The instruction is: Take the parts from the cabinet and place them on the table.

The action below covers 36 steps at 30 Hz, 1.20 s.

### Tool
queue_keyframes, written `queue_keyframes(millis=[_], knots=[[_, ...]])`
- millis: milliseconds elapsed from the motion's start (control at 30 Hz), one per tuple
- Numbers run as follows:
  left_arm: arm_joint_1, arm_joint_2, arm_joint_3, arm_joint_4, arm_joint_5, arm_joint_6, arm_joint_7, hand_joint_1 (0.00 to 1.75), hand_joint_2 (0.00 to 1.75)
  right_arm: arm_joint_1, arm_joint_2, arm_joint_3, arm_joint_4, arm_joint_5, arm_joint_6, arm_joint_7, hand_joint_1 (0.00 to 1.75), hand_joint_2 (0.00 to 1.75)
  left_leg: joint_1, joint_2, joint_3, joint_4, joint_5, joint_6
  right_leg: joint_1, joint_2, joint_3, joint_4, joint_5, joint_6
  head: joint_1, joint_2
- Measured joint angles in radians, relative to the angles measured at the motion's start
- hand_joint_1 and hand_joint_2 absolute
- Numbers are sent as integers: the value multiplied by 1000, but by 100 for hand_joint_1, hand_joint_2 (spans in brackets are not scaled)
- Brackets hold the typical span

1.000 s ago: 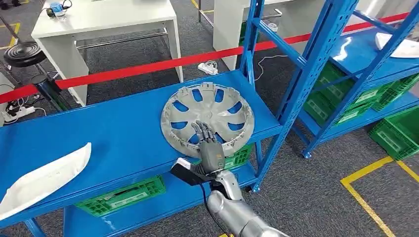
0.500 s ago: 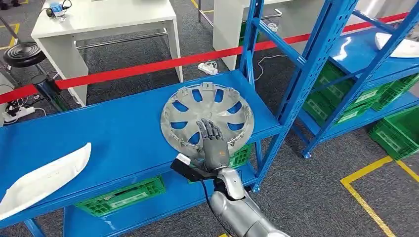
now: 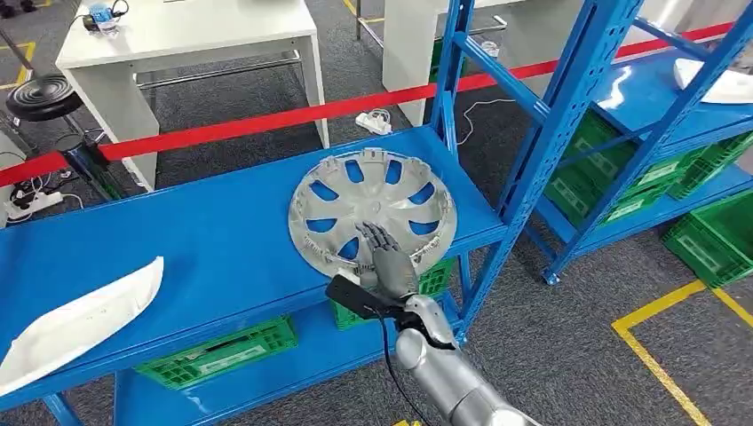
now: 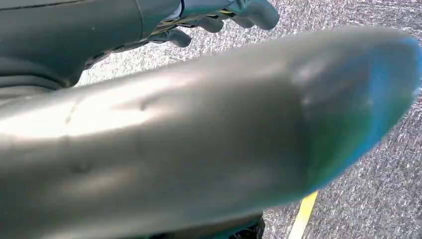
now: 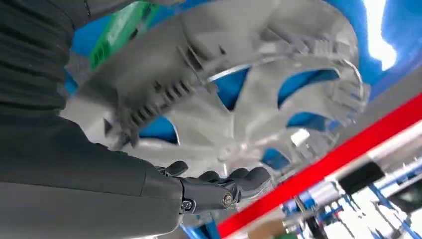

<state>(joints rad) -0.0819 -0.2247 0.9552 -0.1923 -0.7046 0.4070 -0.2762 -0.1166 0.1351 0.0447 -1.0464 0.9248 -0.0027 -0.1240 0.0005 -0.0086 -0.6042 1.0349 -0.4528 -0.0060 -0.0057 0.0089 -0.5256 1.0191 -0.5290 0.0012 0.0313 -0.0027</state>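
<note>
Hubcap (image 3: 373, 216): a silver wheel cover lying inner side up on the blue shelf (image 3: 213, 248) of the rack, in the centre of the head view; its near rim reaches the shelf's front edge.
Right hand (image 3: 387, 262): seen at the hubcap's near rim, fingers extended over the inner face. In the right wrist view the fingers (image 5: 239, 180) are lightly curled beside the ribbed rim; whether anything is pinched cannot be told.
Left hand (image 4: 224, 12): seen in the left wrist view over grey floor, partly hidden behind a blurred grey shape; its state cannot be told.
Step in hand: judged to be the securing of a hold on the hubcap's near rim, before any lift.
How it is done well: the rim should be seated deep between thumb and fingers, ideally at a spoke and not at an opening, so that the wide disc is not levered out of the hold.
Lift: best begun by drawing the rim off the shelf edge, kept level.
Risk: the blue upright (image 3: 542, 151) at right stands close to the disc and should be cleared.
Other part: a white panel (image 3: 75, 321) lies at lower left.
</note>
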Motion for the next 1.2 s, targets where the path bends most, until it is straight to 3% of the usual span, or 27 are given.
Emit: queue_keyframes(millis=[167, 200, 233, 567, 1000, 1200], knots=[[0, 0, 4, 0, -2, 0, 0, 0, 0, -4, -7, -10, 13, -29, 42, -28, 2, 175, 0, 1, 2, 0, 0, 0, 0, 0, 1, 0, 0, 0, 0, 0], [0, 0, 5, 0, -2, 0, 0, 0, 0, -4, -10, -11, 15, -30, 47, -31, 61, 175, 0, 1, 2, 0, 0, 0, 0, 0, 2, 0, 0, 0, 0, 0], [0, 0, 5, 0, -3, -1, 0, 0, 0, -4, -12, -11, 15, -25, 52, -29, 175, 175, 0, 1, 2, 0, 0, 0, 0, 0, 2, 0, 0, 0, 0, 0], [0, 0, 5, 0, -12, -2, 0, 0, 0, -1, -26, -10, 7, 18, 43, 21, 175, 175, 0, 0, 6, 0, 0, 0, 0, 0, 6, 0, -1, 1, 0, 0], [0, -3, 8, 0, -1, 3, -11, 0, 0, 16, -36, 0, -22, 56, 70, 24, 175, 175, 0, 0, 6, 0, -1, 0, 0, 0, 6, 0, -1, 1, 0, 0], [0, -7, 8, 0, -11, 18, -50, 0, 0, 12, -43, 4, -23, 83, 60, 19, 175, 175, 0, 0, 6, 0, -1, 0, 0, 0, 7, 0, -1, 1, 0, 0]])
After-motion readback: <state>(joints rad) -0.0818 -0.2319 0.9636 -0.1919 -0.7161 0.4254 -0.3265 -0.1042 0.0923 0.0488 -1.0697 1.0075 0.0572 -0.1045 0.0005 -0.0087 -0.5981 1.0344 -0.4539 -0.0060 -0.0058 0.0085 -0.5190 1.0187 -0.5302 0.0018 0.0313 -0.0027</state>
